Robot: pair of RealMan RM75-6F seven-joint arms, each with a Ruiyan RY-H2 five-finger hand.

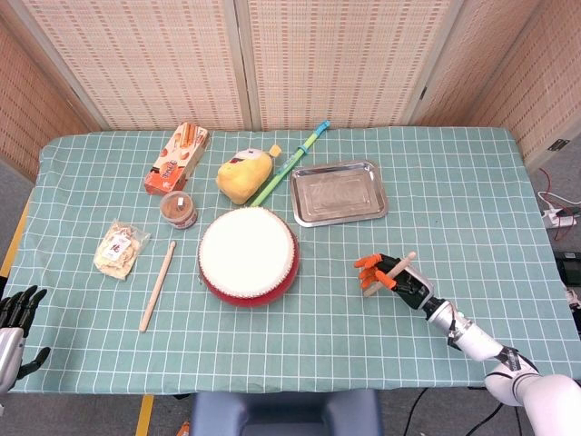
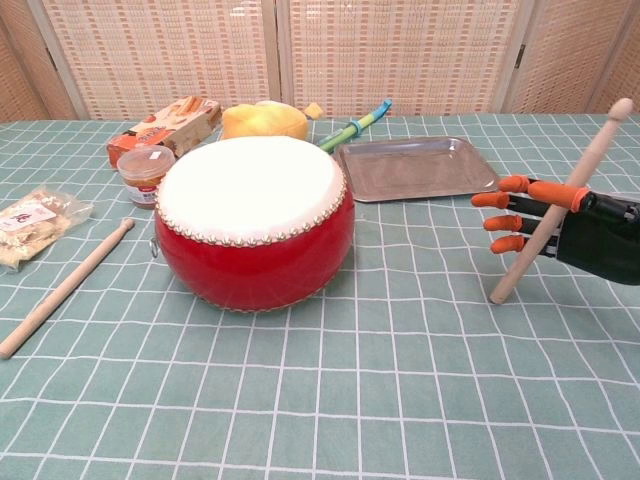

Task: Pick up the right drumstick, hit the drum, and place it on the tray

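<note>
The red drum [image 1: 248,254] with its white skin [image 2: 250,190] sits mid-table. My right hand [image 1: 397,275], black with orange fingertips [image 2: 512,184], holds the right drumstick [image 1: 388,274] to the drum's right. In the chest view this drumstick [image 2: 556,207] leans with its top to the right and its lower tip on the cloth. Behind the hand lies the bare metal tray [image 1: 338,192], also seen in the chest view [image 2: 415,168]. The other drumstick [image 1: 158,284] lies left of the drum. At the bottom left corner my left hand [image 1: 15,313] holds nothing, fingers apart.
Along the back stand a biscuit box [image 1: 176,159], a yellow plush toy [image 1: 245,174] and a green flute [image 1: 290,163]. A small jar [image 1: 179,210] and a snack bag [image 1: 121,248] lie left of the drum. A green checked cloth covers the table.
</note>
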